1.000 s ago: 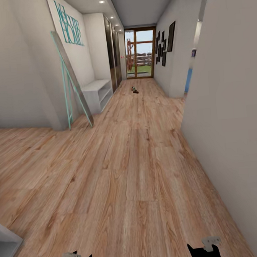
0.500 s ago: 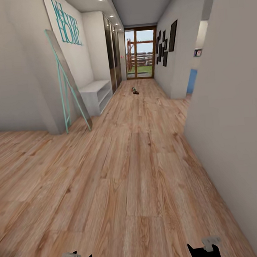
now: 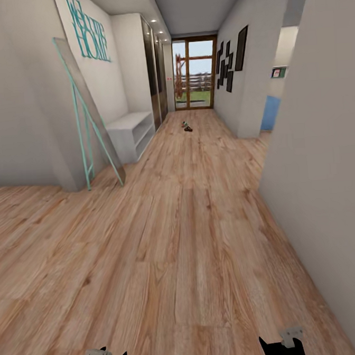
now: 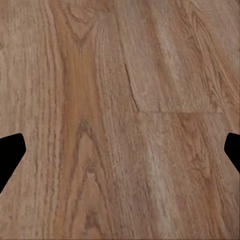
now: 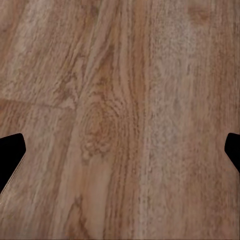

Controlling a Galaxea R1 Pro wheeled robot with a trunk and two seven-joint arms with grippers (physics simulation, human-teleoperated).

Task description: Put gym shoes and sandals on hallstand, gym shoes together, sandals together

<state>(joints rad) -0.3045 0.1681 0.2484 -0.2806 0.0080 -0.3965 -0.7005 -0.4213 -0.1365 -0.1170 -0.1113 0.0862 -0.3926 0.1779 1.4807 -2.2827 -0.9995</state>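
While both grippers, left (image 4: pixel 120 150) and right (image 5: pixel 120 150), are being held empty with fingers apart above the corridor floor (image 3: pixel 187 240), small dark footwear (image 3: pixel 186 126) far ahead past the pale hallstand (image 3: pixel 132 130) is best being approached straight and slowly.

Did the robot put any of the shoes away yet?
Not yet. Nothing looks done: small dark shoes, too far off to tell apart, lie on the corridor floor far ahead near the glass door. The pale low bench with open tiers on the left looks bare. In hand: nothing, since the left pincer and right pincer are open over bare planks. Left: reaching, picking up and placing all four.
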